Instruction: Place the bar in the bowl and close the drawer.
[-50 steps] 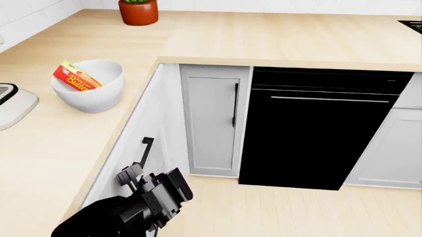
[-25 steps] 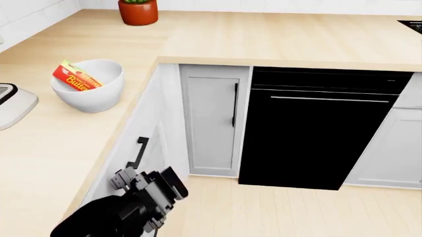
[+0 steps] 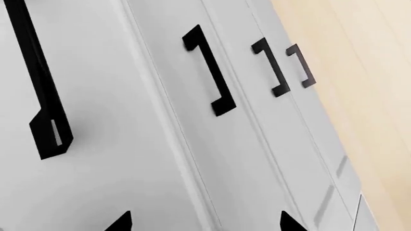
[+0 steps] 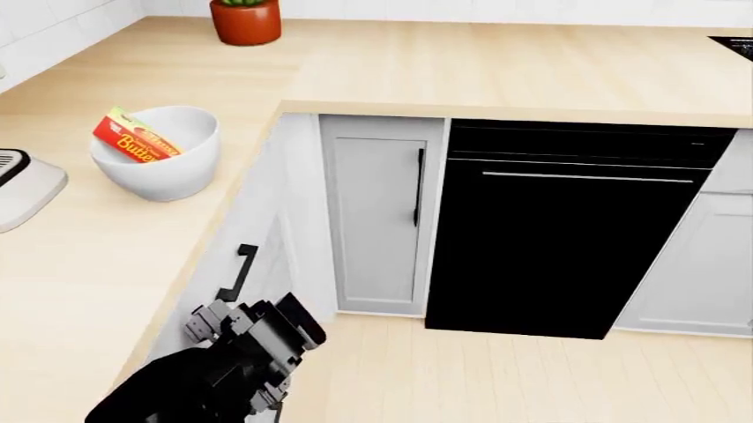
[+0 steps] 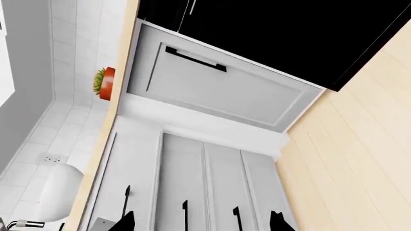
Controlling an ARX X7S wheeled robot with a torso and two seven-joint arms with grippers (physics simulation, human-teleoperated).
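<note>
- Black and blocky, the left gripper (image 4: 203, 322) hangs low beside the white cabinet run under the counter; its fingertips are apart, holding nothing, and stand just off the drawer front.
- Two dark finger tips show at the edge of the left wrist view, spread wide, with only the flat white panel of the drawer (image 3: 122, 144) between them.
- On that panel the black bar handle (image 3: 40, 91) runs lengthwise, close to the camera; three narrower drawers follow it, each with its own black handle (image 3: 209, 72).
- In the head view the drawer still stands partly open, its handle (image 4: 238, 271) just above the left gripper.
- Right gripper (image 5: 199, 222): only its two dark tips show, in the right wrist view, set well apart and empty, facing the same row of drawer fronts.
- Up on the pale wooden counter (image 4: 495, 70) stands the bowl (image 4: 165, 154), white and glossy.
- Red with a yellow edge, the bar (image 4: 132, 139) lies tilted inside the bowl, one end sticking up over the rim.
- Further back on the counter is a terracotta-red plant pot (image 4: 246, 21).
- Beside the corner cabinet door (image 4: 379, 216) sits a black dishwasher (image 4: 570, 238) on the light wood floor.
</note>
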